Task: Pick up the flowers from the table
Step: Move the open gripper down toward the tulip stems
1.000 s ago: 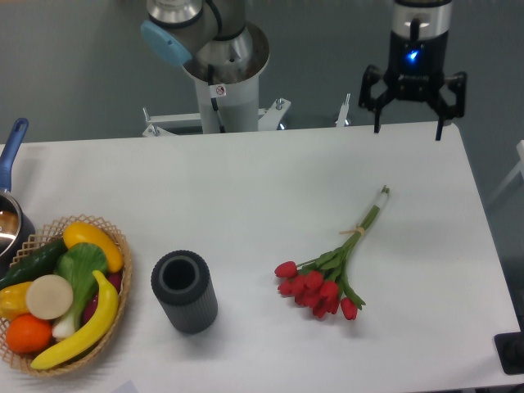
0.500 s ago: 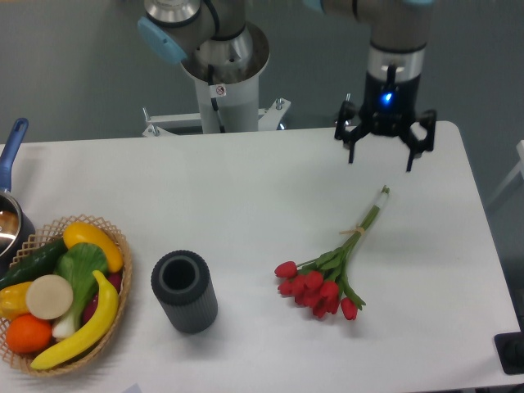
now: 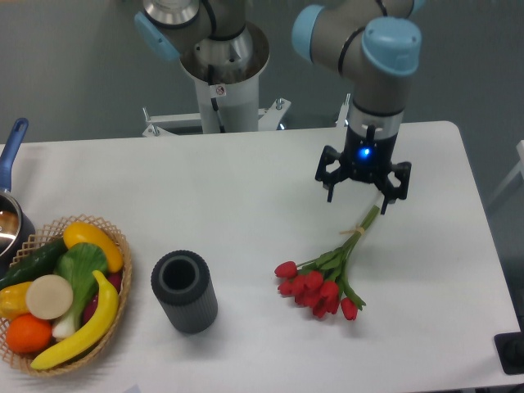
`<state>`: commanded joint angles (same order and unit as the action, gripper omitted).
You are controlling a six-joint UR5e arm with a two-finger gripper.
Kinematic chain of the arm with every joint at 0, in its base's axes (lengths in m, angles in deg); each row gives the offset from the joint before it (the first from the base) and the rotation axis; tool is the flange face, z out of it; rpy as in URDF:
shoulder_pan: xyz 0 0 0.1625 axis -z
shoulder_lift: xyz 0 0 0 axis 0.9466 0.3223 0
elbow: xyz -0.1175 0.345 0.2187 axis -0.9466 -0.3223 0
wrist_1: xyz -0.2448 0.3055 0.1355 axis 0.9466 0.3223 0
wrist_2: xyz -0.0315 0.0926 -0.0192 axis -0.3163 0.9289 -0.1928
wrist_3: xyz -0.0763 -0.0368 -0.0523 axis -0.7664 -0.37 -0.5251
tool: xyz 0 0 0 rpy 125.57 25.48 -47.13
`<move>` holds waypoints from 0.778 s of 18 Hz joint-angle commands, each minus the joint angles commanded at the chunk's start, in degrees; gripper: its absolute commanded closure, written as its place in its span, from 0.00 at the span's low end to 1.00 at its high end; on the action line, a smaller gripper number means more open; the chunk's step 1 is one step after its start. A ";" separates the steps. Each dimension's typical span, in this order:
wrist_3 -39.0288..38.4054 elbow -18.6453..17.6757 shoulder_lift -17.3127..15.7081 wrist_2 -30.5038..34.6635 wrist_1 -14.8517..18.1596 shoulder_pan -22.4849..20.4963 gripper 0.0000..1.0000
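Fixed camera view: approach step. End effector spread apart, empty, poised over stem end of flowers lying on table right of centre. Next: lower and close on stems near band. Cylinder and basket well apart; no obstruction.

Flowers lie on table; cylinder at their 9 o'clock, basket beyond it.
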<state>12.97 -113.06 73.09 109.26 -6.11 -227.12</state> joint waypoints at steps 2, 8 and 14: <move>0.70 -0.35 1.23 0.00 0.00 0.00 0.00; 7.12 -0.18 5.18 3.59 -0.53 1.84 0.00; 6.94 0.09 9.15 5.27 -5.98 3.52 0.00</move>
<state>19.91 -112.98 82.23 114.53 -12.09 -223.60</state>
